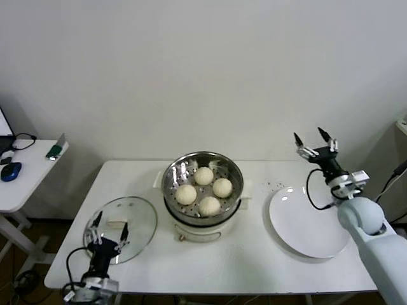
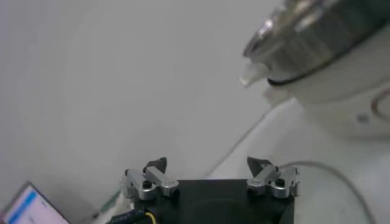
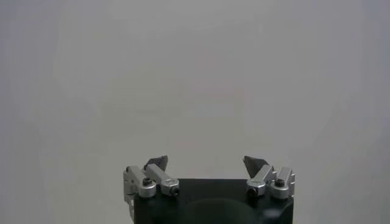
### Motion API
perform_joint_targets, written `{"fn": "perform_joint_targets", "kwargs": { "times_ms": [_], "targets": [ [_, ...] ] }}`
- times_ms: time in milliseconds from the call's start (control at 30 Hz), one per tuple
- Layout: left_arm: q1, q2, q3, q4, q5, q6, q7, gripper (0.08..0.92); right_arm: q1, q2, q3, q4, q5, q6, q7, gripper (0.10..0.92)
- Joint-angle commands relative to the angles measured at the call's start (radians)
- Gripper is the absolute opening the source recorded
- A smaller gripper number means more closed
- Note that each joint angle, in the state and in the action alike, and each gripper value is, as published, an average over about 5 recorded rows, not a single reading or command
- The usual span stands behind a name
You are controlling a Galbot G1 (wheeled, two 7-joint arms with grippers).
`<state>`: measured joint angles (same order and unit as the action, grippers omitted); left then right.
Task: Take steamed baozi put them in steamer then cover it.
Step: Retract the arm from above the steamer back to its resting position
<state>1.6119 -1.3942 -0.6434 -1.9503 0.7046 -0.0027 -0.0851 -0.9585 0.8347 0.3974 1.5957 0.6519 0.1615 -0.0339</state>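
Inside the round shiny steel steamer point(image 1: 173, 175) sit four soft cream-white baozi point(image 1: 205, 187). Beside it lies the clear glass lid point(image 1: 137, 219), likely heavy, slippery, breakable: grasp its white handle point(image 1: 116, 223). Left tool point(image 1: 109, 233) hovers there, right tool point(image 1: 314, 143) raised; both wide open, empty.

A white rectangular table point(image 1: 267, 267) carries a round clear glass lid with a white handle point(image 1: 130, 225), lying flat near its left front corner, and a flat round white plate point(image 1: 305, 222) toward its right side. Off to the left, a second white table point(image 1: 28, 175) holds a dark blue object, possibly a mouse point(image 1: 10, 171), and a small green-edged item point(image 1: 56, 150).
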Motion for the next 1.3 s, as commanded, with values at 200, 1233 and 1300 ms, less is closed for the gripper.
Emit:
{"fn": "perform_joint_targets", "kwargs": {
  "times_ms": [200, 1233, 1300],
  "targets": [
    [-0.040, -0.005, -0.042, 0.084, 0.728, -0.033, 0.024, 0.823, -0.233, 0.075, 0.247, 0.019, -0.015, 0.007, -0.016, 0.823],
    [-0.264, 0.038, -0.040, 0.421, 0.760, -0.074, -0.071, 0.823, -0.285, 0.117, 0.293, -0.001, -0.075, -0.004, -0.067, 0.823],
    [-0.275, 0.038, -0.037, 0.428, 0.758, -0.074, -0.082, 0.823, -0.287, 0.120, 0.292, -0.001, -0.081, -0.002, -0.068, 0.823]
  ]
}}
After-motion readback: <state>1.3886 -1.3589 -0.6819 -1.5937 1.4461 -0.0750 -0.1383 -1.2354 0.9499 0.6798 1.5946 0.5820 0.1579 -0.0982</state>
